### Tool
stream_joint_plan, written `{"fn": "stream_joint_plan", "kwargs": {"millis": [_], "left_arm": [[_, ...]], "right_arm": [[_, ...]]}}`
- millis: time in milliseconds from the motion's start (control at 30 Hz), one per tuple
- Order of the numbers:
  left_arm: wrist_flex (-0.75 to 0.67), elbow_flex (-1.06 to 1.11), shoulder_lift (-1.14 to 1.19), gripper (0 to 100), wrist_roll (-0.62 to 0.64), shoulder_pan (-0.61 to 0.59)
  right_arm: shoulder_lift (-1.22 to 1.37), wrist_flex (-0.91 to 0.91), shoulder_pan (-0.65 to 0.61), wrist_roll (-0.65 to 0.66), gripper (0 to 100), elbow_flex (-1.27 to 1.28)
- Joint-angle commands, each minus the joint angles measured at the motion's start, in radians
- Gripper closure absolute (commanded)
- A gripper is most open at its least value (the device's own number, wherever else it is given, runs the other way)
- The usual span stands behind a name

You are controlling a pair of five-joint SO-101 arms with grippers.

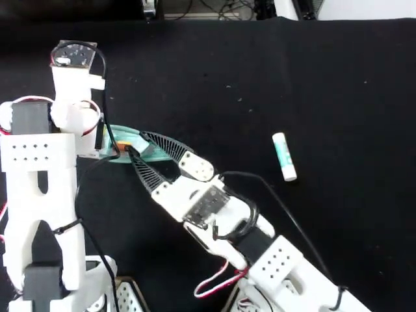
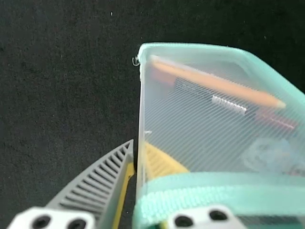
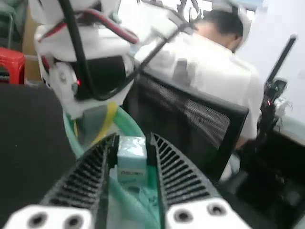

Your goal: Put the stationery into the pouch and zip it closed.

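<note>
A translucent pouch [image 1: 127,139] with mint trim stands held up at the left of the black table. My left gripper [image 2: 138,143] is shut on the pouch [image 2: 200,124] at its edge, one grey finger [image 2: 102,183] outside and a yellow pad inside. An orange pencil [image 2: 214,82] and other small items lie inside it. My right gripper [image 1: 135,143] sits at the pouch's mouth, shut on a small pale-blue block [image 3: 131,160] between its black fingers [image 3: 88,179]; the mint pouch rim [image 3: 135,129] is just beyond. A white glue stick [image 1: 284,156] with a green label lies alone at the right.
The left arm's white body [image 1: 39,169] stands along the table's left side, with wires [image 1: 97,240] trailing near the front. The right arm [image 1: 260,250] crosses from the front right. Open black cloth [image 1: 234,71] stretches across the far side and right.
</note>
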Motion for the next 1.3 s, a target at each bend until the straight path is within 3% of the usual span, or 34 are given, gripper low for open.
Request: {"fn": "stream_joint_plan", "kwargs": {"millis": [0,167,400,567,633,733,833,933,1033,1267], "left_arm": [[0.011,0.007,0.009,97,0.000,-0.016],[0.011,0.007,0.009,97,0.000,-0.016],[0.011,0.007,0.009,97,0.000,-0.016],[0.011,0.007,0.009,97,0.000,-0.016],[0.011,0.007,0.009,97,0.000,-0.016],[0.011,0.007,0.009,97,0.000,-0.016],[0.011,0.008,0.009,97,0.000,-0.016],[0.011,0.008,0.009,97,0.000,-0.016],[0.011,0.008,0.009,97,-0.002,-0.016],[0.011,0.008,0.009,97,0.000,-0.016]], "right_arm": [[-0.013,-0.003,0.026,-0.005,98.6,-0.070],[-0.013,0.058,0.020,-0.077,97.9,-0.096],[-0.022,0.473,0.020,-0.262,78.8,-0.328],[-0.022,0.806,0.071,-0.350,77.2,-0.693],[-0.022,0.905,0.140,-0.362,77.2,-0.845],[-0.013,0.990,0.354,-0.362,77.3,-1.010],[0.004,1.071,0.600,-0.362,77.3,-1.027],[0.102,1.250,0.766,-0.356,77.3,-0.984],[0.283,1.379,0.852,-0.313,77.3,-0.932],[0.782,1.384,0.925,-0.272,77.2,-0.938]]}}
